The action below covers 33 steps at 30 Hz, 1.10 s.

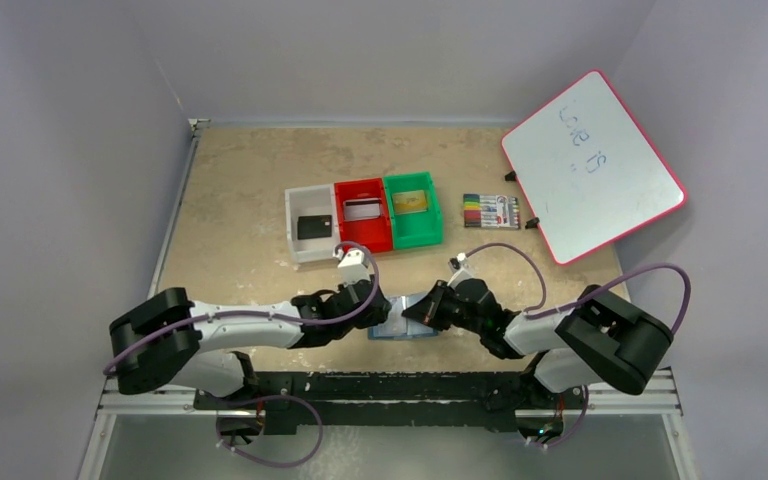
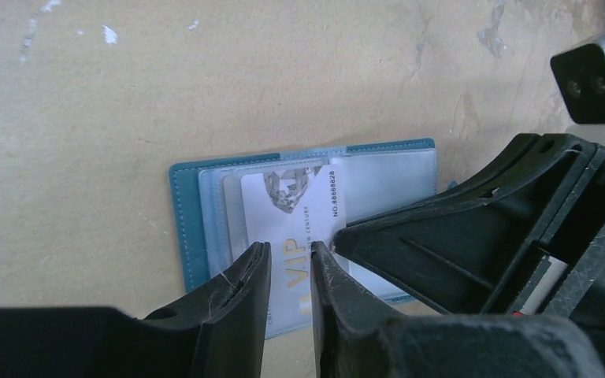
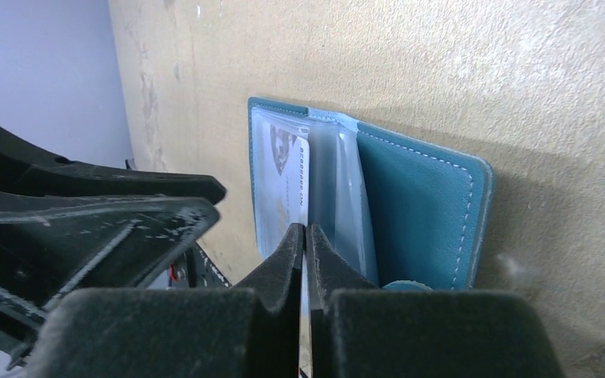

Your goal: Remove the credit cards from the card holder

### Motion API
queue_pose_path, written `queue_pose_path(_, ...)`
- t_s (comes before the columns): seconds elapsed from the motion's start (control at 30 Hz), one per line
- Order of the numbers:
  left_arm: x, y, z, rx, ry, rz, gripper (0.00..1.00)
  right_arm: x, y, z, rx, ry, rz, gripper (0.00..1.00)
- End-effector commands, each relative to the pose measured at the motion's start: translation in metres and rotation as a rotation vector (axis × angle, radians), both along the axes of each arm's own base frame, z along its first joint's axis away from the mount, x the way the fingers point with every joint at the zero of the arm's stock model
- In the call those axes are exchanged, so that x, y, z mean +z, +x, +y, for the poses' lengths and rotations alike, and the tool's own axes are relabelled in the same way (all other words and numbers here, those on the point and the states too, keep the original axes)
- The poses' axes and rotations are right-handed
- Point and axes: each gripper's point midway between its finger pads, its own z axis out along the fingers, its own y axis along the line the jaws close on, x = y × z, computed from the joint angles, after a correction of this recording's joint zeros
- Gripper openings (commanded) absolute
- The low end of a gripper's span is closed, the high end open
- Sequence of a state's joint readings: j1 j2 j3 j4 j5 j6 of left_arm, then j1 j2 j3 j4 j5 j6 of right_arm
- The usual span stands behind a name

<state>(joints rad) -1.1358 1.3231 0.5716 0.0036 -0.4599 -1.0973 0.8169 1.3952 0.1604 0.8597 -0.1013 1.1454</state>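
I find card holder [image 2: 185, 224] open flat on counter [image 1: 240, 180] | silver VIP card [image 2: 295, 213] in its clear pocket | left hand [image 2: 287, 250] slightly apart over card | right hand [image 3: 306, 232] pressed together at pockets

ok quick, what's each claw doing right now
left claw: slightly open, tips over the silver card, nothing clamped
right claw: shut, tips against the open card holder; whether it pinches anything cannot be told
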Motion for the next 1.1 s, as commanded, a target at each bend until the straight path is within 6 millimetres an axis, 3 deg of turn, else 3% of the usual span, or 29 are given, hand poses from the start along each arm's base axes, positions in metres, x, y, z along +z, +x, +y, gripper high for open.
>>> queue_pose_path(0.0, 0.010, -0.001, -0.036, -0.075, -0.100, 0.000, 0.23, 0.005, 0.002, 0.001, 0.001, 0.013, -0.020, 0.00)
queue_pose_path(0.13, -0.011, -0.005, -0.037, -0.088, -0.071, 0.039, 0.17, 0.005, 0.003, 0.001, 0.004, 0.005, -0.020, 0.00)
queue_pose_path(0.27, -0.042, -0.007, -0.009, -0.018, 0.063, 0.084, 0.04, 0.003, 0.003, -0.002, -0.012, -0.014, -0.014, 0.00)
queue_pose_path(0.37, -0.053, -0.011, 0.007, 0.001, 0.122, 0.099, 0.01, 0.004, 0.005, -0.008, -0.037, -0.022, -0.020, 0.00)
queue_pose_path(0.53, -0.058, -0.013, 0.016, 0.009, 0.150, 0.102, 0.00, 0.012, 0.005, -0.009, -0.038, -0.011, -0.040, 0.00)
queue_pose_path(0.97, -0.059, -0.011, 0.012, -0.005, 0.174, 0.101, 0.00, 0.013, 0.008, -0.022, -0.044, -0.077, -0.063, 0.00)
queue_pose_path(1.07, -0.059, -0.012, 0.012, -0.008, 0.174, 0.104, 0.00, 0.016, 0.008, -0.019, -0.019, -0.078, -0.071, 0.04)
